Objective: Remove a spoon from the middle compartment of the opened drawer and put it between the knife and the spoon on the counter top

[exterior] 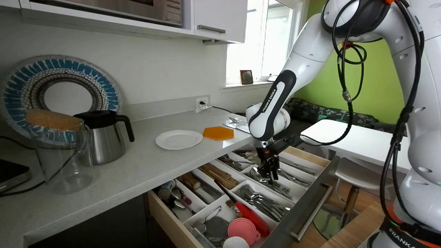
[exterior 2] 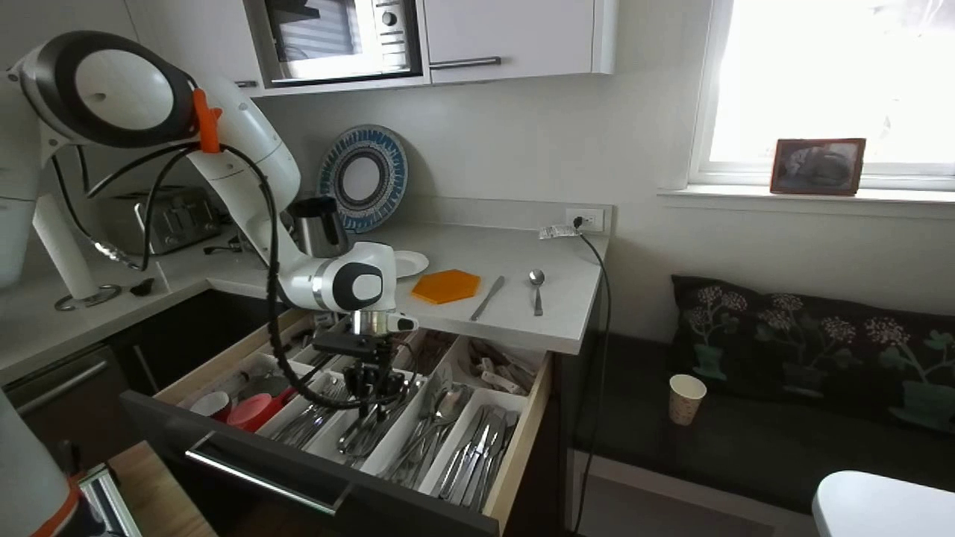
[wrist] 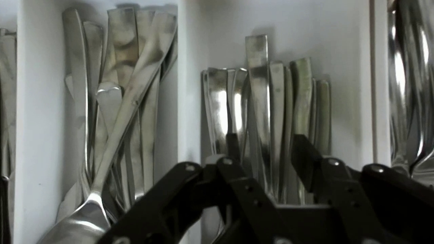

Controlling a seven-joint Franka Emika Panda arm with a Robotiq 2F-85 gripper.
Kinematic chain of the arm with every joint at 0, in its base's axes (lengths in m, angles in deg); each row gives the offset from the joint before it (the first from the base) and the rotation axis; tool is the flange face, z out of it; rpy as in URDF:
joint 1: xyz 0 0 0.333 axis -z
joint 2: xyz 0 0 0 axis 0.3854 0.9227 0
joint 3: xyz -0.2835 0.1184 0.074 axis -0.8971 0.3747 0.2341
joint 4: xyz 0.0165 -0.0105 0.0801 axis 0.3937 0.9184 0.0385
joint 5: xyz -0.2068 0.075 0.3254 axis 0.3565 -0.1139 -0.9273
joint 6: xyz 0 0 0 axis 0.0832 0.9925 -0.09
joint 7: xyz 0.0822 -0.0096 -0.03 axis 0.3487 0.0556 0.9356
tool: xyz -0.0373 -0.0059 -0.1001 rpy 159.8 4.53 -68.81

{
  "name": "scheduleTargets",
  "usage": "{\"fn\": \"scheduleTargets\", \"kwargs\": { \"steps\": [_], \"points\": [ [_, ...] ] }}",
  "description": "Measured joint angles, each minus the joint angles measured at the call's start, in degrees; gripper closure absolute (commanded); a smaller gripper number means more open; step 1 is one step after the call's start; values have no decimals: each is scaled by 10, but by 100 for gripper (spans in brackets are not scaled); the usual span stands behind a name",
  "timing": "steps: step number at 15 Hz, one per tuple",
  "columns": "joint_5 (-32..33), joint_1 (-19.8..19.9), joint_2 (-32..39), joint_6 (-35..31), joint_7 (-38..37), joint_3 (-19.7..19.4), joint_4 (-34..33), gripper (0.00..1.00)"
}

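The drawer (exterior: 303,203) is open and also shows in an exterior view (exterior 2: 298,471). My gripper (wrist: 266,145) is open over the middle compartment (wrist: 322,30), its fingers on either side of several silvery handles (wrist: 259,74). Whether the fingers touch them I cannot tell. It points down into the drawer in both exterior views (exterior: 270,177) (exterior 2: 371,403). Spoon bowls (exterior: 254,173) show beside the gripper; in the wrist view the gripper hides the handles' lower parts. On the white counter top (exterior 2: 571,262) lie a knife (exterior 2: 488,298) and, apart to its right, a spoon (exterior 2: 537,287).
Thin dividers (wrist: 190,101) flank the compartment. The neighbouring section holds crossed cutlery with a large spoon (wrist: 81,223). An orange hexagonal mat (exterior 2: 446,286) and a white plate (exterior: 179,139) lie on the counter. A red-handled tool (exterior: 253,217) lies across the drawer. Cabinets hang above the counter.
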Motion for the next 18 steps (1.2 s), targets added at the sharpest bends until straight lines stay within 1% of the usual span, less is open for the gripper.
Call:
{"fn": "scheduleTargets", "kwargs": {
  "steps": [1, 3, 4, 5, 6, 7, 8, 9, 10, 11, 13, 14, 18],
  "points": [
    [-2, 0, 6, 0, 3, 1, -5, 54],
    [-9, 0, 15, 0, 10, 2, -13, 60],
    [-13, 0, 19, 0, 14, 2, -17, 66],
    [-17, 0, 23, 0, 18, 2, -21, 67],
    [-20, 0, 26, 0, 20, 2, -24, 71],
    [-22, 0, 29, 0, 21, 2, -27, 78],
    [-24, 0, 31, 0, 23, 3, -30, 78],
    [-25, 0, 33, 0, 24, 3, -32, 80],
    [-26, 0, 35, 0, 25, 3, -33, 89],
    [-27, 0, 37, 1, 25, 3, -35, 91],
    [-27, 0, 37, 2, 26, 3, -37, 100],
    [-28, 0, 37, 2, 26, 3, -38, 98],
    [-33, 1, 31, 3, 27, 3, -40, 98]
  ]
}}
